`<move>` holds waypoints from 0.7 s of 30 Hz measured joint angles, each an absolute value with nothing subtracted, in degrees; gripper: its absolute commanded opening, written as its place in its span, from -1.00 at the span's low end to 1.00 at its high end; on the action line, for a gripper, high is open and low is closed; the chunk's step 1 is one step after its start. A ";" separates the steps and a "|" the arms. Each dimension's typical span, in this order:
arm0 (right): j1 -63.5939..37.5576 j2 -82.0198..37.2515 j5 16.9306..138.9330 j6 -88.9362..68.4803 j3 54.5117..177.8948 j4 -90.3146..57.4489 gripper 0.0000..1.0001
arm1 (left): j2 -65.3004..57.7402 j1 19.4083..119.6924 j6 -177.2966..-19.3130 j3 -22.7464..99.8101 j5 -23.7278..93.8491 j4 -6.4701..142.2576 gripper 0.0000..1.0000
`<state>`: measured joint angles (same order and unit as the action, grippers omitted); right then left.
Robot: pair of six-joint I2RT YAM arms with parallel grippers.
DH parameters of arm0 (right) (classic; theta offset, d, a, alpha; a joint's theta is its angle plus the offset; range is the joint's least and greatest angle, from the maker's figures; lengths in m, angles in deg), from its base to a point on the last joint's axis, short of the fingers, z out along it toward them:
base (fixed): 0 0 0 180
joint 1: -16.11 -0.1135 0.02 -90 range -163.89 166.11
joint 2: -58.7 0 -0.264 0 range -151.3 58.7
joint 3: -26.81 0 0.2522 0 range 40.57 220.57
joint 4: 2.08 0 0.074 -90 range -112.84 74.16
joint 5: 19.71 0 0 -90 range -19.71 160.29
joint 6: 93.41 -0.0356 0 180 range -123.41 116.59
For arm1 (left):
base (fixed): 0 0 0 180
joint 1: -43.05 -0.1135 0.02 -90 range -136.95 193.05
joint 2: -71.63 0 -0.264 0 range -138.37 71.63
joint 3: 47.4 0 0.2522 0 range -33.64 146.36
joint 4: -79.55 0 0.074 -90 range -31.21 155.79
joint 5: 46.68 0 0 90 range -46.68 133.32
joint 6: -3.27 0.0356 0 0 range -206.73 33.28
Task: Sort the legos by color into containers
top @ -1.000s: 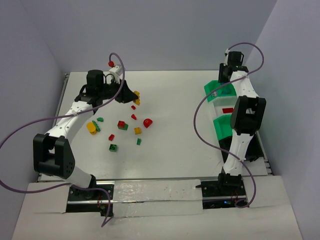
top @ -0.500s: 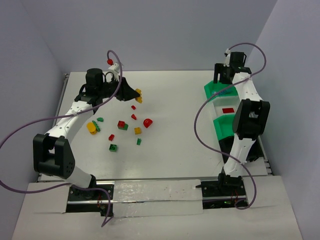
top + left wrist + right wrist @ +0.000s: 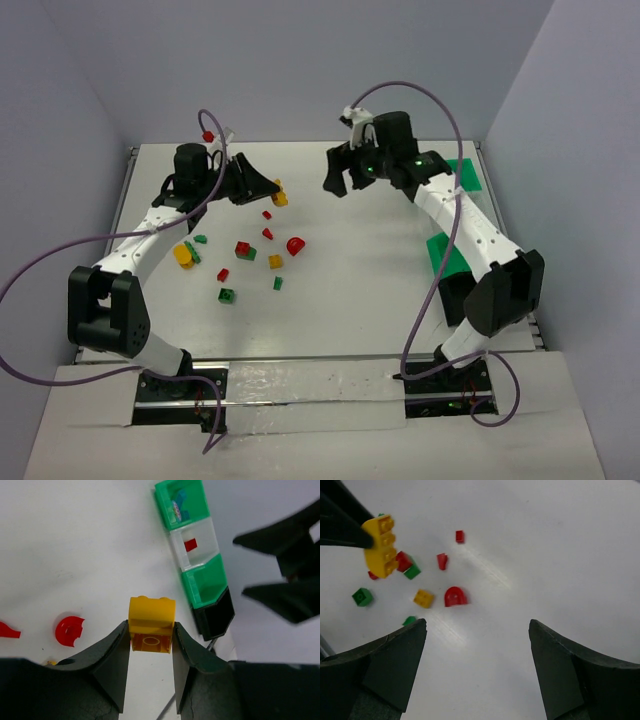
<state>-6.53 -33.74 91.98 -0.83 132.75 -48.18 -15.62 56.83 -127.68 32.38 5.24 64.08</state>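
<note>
Left jaws clamp yellow lego (image 3: 151,625) between tips; right jaws spread wide.

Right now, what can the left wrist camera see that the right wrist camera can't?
Only the left wrist camera sees the row of bins, with a small red brick lying in the middle one. Only the right wrist camera sees the green brick sitting on the table. Both cameras see the yellow brick being held up, and the red arch piece lying on the table.
</note>
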 measured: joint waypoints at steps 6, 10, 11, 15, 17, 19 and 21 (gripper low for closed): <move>-14.49 -37.26 90.37 -5.32 135.36 -49.38 0.80 | -15.62 56.90 -133.58 32.40 9.65 61.69 -1.00; -18.11 -39.24 89.56 -7.12 136.75 -49.45 0.80 | -15.62 57.08 -136.14 32.40 10.59 61.19 -1.00; -18.84 -39.59 89.27 -7.49 137.07 -49.53 0.78 | -15.62 57.14 -136.74 32.40 10.61 61.21 -1.00; -21.04 -42.15 88.87 -9.04 140.42 -49.89 0.72 | -15.62 57.61 -139.19 32.40 10.43 61.33 -1.00; -21.48 -43.54 88.76 -9.73 141.98 -49.79 0.68 | -15.62 58.07 -140.02 32.40 10.33 61.36 -1.00; -21.72 -44.80 88.43 -10.25 143.21 -50.00 0.64 | -15.62 58.56 -140.53 32.40 10.27 61.40 -0.99; -21.95 -45.84 87.54 -10.64 144.59 -50.23 0.61 | -15.62 59.10 -141.04 32.40 10.18 61.57 -0.99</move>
<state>-21.95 -45.84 87.54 -10.64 144.59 -50.23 -15.62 59.10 -141.04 32.40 10.18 61.57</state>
